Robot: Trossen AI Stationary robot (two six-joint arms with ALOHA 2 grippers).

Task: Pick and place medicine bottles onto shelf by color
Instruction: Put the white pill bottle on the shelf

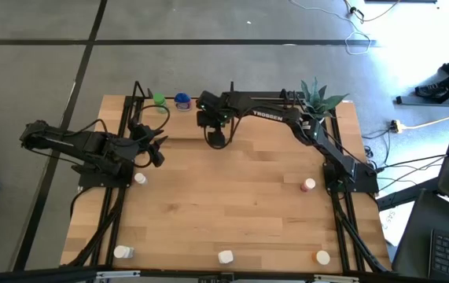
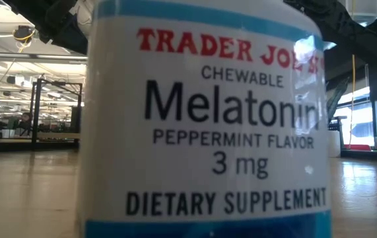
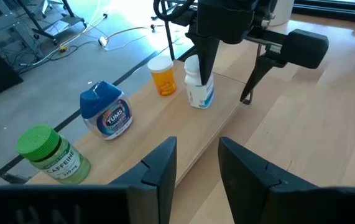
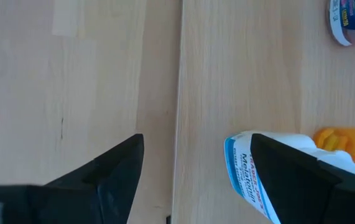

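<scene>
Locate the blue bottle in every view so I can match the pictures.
High view: blue bottle at the table's far edge, just right of the green bottle.
Low view: not in it; a close white bottle fills the picture.
Left wrist view: left of middle, next to the green bottle.
Right wrist view: probably the cut-off label in the top right corner.
Shared landmark: the green bottle, in the high and left wrist views.
</scene>
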